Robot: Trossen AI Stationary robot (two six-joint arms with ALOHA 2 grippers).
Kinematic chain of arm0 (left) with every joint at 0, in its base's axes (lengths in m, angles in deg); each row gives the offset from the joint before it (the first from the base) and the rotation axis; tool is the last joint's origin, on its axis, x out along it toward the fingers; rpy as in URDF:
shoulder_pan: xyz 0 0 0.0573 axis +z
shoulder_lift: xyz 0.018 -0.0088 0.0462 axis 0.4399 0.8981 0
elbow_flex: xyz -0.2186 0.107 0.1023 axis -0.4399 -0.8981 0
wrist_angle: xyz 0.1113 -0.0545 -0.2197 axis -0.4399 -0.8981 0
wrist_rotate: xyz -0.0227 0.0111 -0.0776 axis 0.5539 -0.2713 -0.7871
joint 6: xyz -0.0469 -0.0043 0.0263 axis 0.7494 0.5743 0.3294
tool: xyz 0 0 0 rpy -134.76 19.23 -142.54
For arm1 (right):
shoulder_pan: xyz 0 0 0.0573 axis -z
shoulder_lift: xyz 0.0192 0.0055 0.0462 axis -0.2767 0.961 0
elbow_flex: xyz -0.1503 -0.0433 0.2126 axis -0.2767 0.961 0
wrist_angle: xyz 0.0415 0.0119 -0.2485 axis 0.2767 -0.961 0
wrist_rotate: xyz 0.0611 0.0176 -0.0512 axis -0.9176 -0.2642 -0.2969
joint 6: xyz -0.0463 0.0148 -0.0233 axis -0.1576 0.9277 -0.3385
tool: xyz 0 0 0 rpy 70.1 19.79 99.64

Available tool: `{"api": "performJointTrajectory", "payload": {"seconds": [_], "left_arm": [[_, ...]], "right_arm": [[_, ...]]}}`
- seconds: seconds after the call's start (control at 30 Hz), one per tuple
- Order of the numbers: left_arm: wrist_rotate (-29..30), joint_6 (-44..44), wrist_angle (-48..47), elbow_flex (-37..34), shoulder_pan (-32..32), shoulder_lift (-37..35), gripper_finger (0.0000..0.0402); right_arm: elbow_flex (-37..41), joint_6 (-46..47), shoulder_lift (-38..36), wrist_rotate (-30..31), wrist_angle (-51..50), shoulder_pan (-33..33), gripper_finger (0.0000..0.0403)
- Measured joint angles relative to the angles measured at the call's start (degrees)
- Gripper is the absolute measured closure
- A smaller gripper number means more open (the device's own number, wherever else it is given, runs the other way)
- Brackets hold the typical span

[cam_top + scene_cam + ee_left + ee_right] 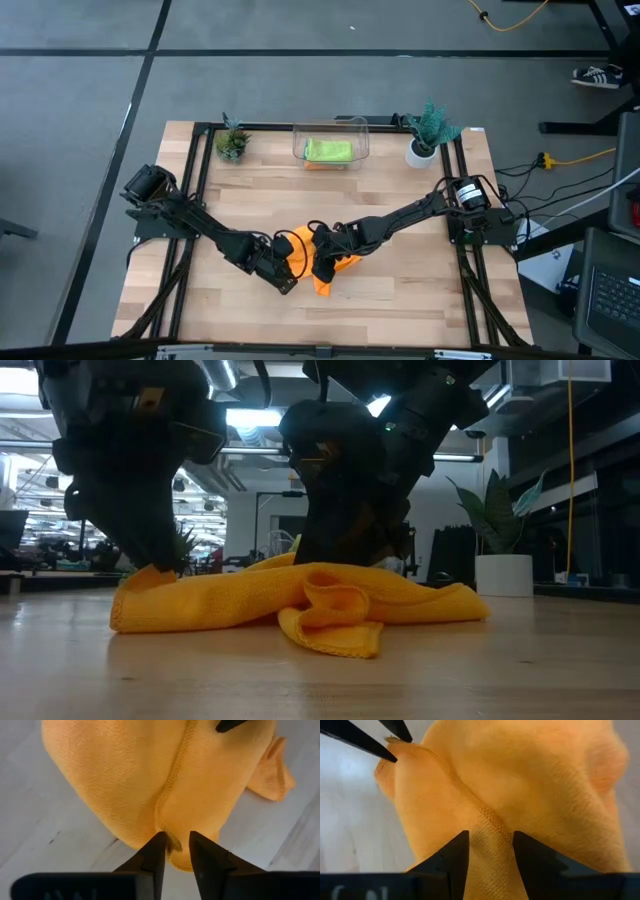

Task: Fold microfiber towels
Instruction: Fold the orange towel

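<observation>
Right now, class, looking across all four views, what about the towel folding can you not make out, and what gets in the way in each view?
- High view: most of the orange towel, covered by the left gripper and right gripper.
- High view: what lies under the lime green towel in the clear bin.
- Low view: both grippers' fingertips, lost behind the dark arms.
- Wrist views: the towel's far edges, cut off by the frame.

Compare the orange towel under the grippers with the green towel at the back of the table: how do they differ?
The orange towel lies bunched on the bare table; the green towel sits flat inside the clear bin. The left gripper and right gripper are open at the orange towel; nothing touches the green one. Both are small soft cloths.
</observation>
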Motion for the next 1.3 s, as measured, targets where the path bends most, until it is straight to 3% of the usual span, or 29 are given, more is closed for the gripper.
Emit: {"api": "performJointTrajectory", "payload": {"seconds": [0.23,1.3], "left_arm": [[0.02,0.04,1.88,0.00,0.03,0.00,0.0289],[-0.41,0.00,1.36,0.00,0.02,0.00,0.0288]], "right_arm": [[0.00,1.22,0.00,-1.95,0.00,0.00,0.0246],[0.00,1.32,0.00,-4.30,0.31,0.22,0.0246]]}}
